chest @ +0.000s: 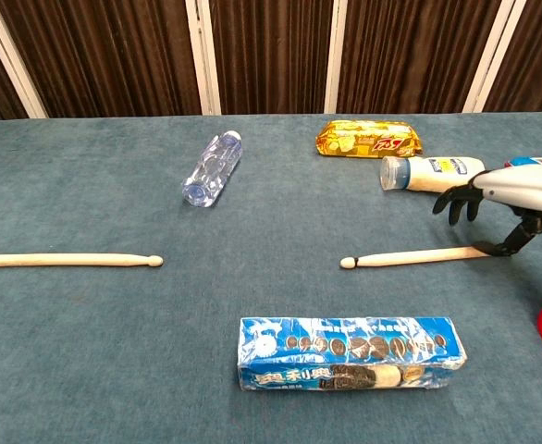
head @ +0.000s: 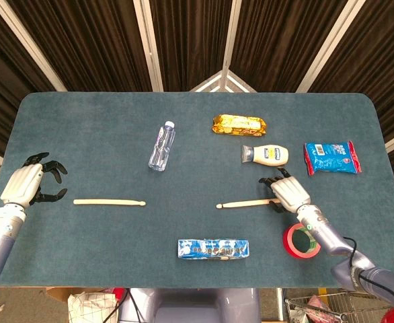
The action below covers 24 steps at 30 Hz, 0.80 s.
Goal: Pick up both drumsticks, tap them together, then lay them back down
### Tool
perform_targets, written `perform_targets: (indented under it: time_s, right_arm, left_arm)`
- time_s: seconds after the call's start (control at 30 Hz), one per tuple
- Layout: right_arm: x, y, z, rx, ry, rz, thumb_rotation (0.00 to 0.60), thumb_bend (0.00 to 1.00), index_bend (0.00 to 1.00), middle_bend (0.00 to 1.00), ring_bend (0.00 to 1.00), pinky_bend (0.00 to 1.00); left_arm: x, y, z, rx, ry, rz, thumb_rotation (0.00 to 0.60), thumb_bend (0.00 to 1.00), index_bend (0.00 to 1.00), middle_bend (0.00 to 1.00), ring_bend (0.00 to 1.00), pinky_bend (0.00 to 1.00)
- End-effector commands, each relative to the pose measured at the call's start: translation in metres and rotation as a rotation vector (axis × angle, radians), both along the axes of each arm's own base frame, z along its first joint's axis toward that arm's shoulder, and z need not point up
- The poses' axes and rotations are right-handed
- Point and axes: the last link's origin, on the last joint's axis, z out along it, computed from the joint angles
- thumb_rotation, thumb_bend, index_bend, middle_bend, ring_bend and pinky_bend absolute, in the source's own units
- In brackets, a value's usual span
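Note:
One wooden drumstick (head: 109,202) (chest: 72,261) lies flat on the left of the blue table, tip pointing right. My left hand (head: 27,185) hovers just left of its butt end, fingers apart and holding nothing; the chest view does not show this hand. The second drumstick (head: 245,203) (chest: 414,258) lies flat on the right, tip pointing left. My right hand (head: 290,193) (chest: 502,199) is over its butt end with the fingers spread above the stick. The thumb sits low beside the stick's end.
A water bottle (head: 161,146) (chest: 212,166) lies mid-table. A gold biscuit pack (head: 239,124), a mayonnaise bottle (head: 267,155) and a blue snack bag (head: 331,157) sit behind my right hand. An Oreo box (head: 213,248) (chest: 350,351) lies at the front. A red tape roll (head: 300,241) is under my right forearm.

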Motion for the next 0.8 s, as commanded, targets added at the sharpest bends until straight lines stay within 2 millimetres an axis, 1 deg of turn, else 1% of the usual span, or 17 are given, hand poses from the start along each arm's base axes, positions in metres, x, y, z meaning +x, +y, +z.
perform_targets:
  time_s: [0.03, 0.1, 0.17, 0.2, 0.33, 0.43, 0.47, 0.5, 0.57, 0.63, 0.73, 0.77, 0.8]
  right_arm:
    - [0.001, -0.001, 0.019, 0.001, 0.022, -0.027, 0.600, 0.46, 0.09, 0.21, 0.25, 0.01]
    - [0.003, 0.000, 0.025, -0.001, 0.027, -0.032, 0.600, 0.46, 0.04, 0.19, 0.23, 0.01]
    - [0.008, 0.002, 0.033, -0.015, 0.033, -0.028, 0.600, 0.44, 0.01, 0.16, 0.21, 0.01]
    - [0.009, 0.002, 0.036, -0.021, 0.033, -0.027, 0.600, 0.43, 0.00, 0.15, 0.19, 0.01]
    - [0.024, 0.007, 0.061, -0.102, -0.029, -0.018, 0.600, 0.35, 0.00, 0.09, 0.14, 0.01]
    - [0.031, 0.017, 0.081, -0.163, -0.103, -0.033, 0.600, 0.32, 0.00, 0.05, 0.11, 0.01]
    - [0.031, 0.022, 0.091, -0.196, -0.130, -0.039, 0.600, 0.30, 0.00, 0.05, 0.11, 0.01]
    - [0.032, 0.031, 0.101, -0.233, -0.153, -0.039, 0.600, 0.28, 0.00, 0.04, 0.11, 0.01]
    - [0.027, 0.050, 0.118, -0.316, -0.189, -0.047, 0.600, 0.25, 0.00, 0.03, 0.11, 0.01]
    - [0.019, 0.069, 0.130, -0.389, -0.210, -0.058, 0.600, 0.25, 0.00, 0.03, 0.11, 0.01]
    - [0.006, 0.095, 0.141, -0.455, -0.224, -0.071, 0.600, 0.25, 0.00, 0.03, 0.11, 0.01]
    - [-0.002, 0.110, 0.146, -0.483, -0.207, -0.064, 0.600, 0.25, 0.00, 0.03, 0.11, 0.01]
    - [-0.006, 0.117, 0.148, -0.497, -0.193, -0.056, 0.600, 0.25, 0.00, 0.03, 0.11, 0.01]
  left_arm:
    - [-0.001, -0.002, 0.001, 0.000, 0.003, -0.002, 0.600, 0.40, 0.42, 0.50, 0.07, 0.00]
    - [0.000, -0.003, 0.001, -0.003, -0.002, -0.001, 0.600, 0.40, 0.42, 0.50, 0.07, 0.00]
    - [0.000, -0.003, 0.001, -0.003, -0.001, -0.003, 0.600, 0.40, 0.42, 0.49, 0.07, 0.00]
    - [0.001, -0.003, 0.001, -0.002, -0.001, -0.005, 0.600, 0.40, 0.42, 0.49, 0.07, 0.00]
    - [0.004, -0.008, 0.003, 0.010, -0.001, -0.027, 0.600, 0.40, 0.42, 0.46, 0.06, 0.00]
    - [0.006, -0.016, 0.010, 0.034, 0.008, -0.054, 0.600, 0.40, 0.42, 0.39, 0.04, 0.00]
    - [0.005, -0.021, 0.013, 0.045, 0.022, -0.066, 0.600, 0.39, 0.41, 0.37, 0.03, 0.00]
    - [0.002, -0.029, 0.016, 0.059, 0.055, -0.085, 0.600, 0.39, 0.40, 0.32, 0.01, 0.00]
    - [-0.007, -0.048, 0.020, 0.088, 0.119, -0.116, 0.600, 0.37, 0.38, 0.27, 0.00, 0.00]
    - [-0.015, -0.065, 0.019, 0.124, 0.146, -0.133, 0.600, 0.34, 0.35, 0.23, 0.00, 0.00]
    - [-0.028, -0.088, 0.016, 0.172, 0.178, -0.150, 0.600, 0.34, 0.29, 0.16, 0.00, 0.00]
    - [-0.033, -0.097, 0.014, 0.196, 0.185, -0.160, 0.600, 0.33, 0.27, 0.15, 0.00, 0.00]
    - [-0.036, -0.103, 0.012, 0.206, 0.181, -0.162, 0.600, 0.32, 0.26, 0.14, 0.00, 0.00]
